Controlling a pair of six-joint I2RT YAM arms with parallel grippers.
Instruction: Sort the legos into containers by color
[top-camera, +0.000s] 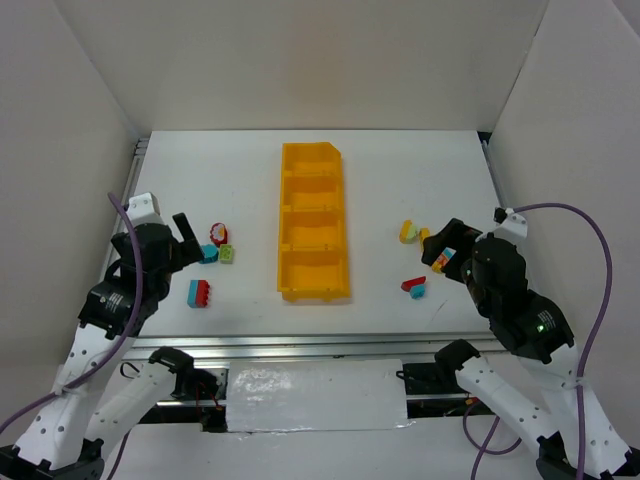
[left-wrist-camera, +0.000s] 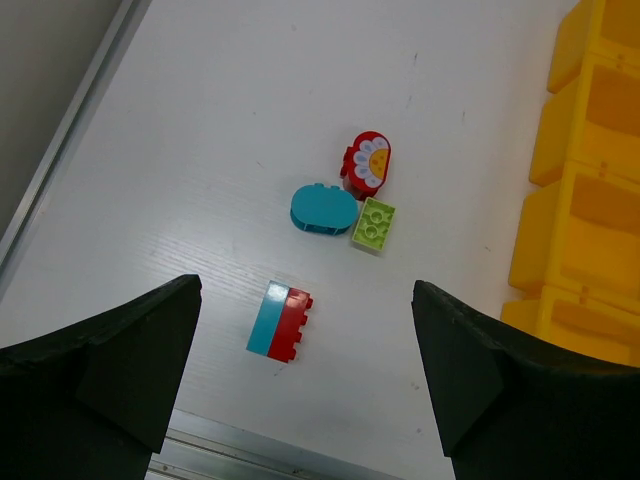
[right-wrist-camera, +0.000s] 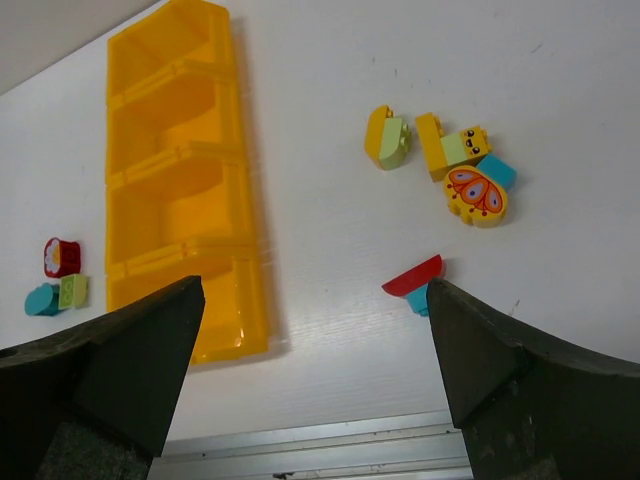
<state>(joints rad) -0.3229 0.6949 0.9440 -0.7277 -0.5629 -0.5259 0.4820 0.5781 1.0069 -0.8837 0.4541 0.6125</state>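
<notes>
Both arms are folded at the elbow, their white and black links rising from the near edge and leaning in over the white table (top-camera: 400, 180).

The left end effector (top-camera: 190, 238) hangs above the left side of the table, angled down and slightly toward the middle. Its two black fingers (left-wrist-camera: 120, 360) are spread wide with nothing between them. The right end effector (top-camera: 440, 248) mirrors this over the right side, its fingers (right-wrist-camera: 500, 370) also wide apart and gripping nothing.

The long yellow-orange plastic bin (top-camera: 284, 230), with four compartments in a row and one far corner cut off, lies lengthwise at the table's centre between the two arms.

Left of the bin, below the left wrist, lie four pieces:
- a joined teal-and-red studded brick (left-wrist-camera: 279, 321), nearest the table edge;
- a teal rounded brick (left-wrist-camera: 322, 208), farther out;
- a small light green square brick (left-wrist-camera: 374, 222), just beside the teal one;
- a red rounded piece with a white flower print (left-wrist-camera: 368, 163), touching the other two.

Right of the bin lie more pieces:
- a yellow and pale green rounded piece (right-wrist-camera: 386, 137);
- a cluster of three: a yellow-green brick with a printed face (right-wrist-camera: 452, 148), a teal brick (right-wrist-camera: 497, 170) and a yellow rounded piece with an orange butterfly print (right-wrist-camera: 476, 195);
- a red curved piece on a teal base (right-wrist-camera: 412, 280), nearer the table edge.
</notes>
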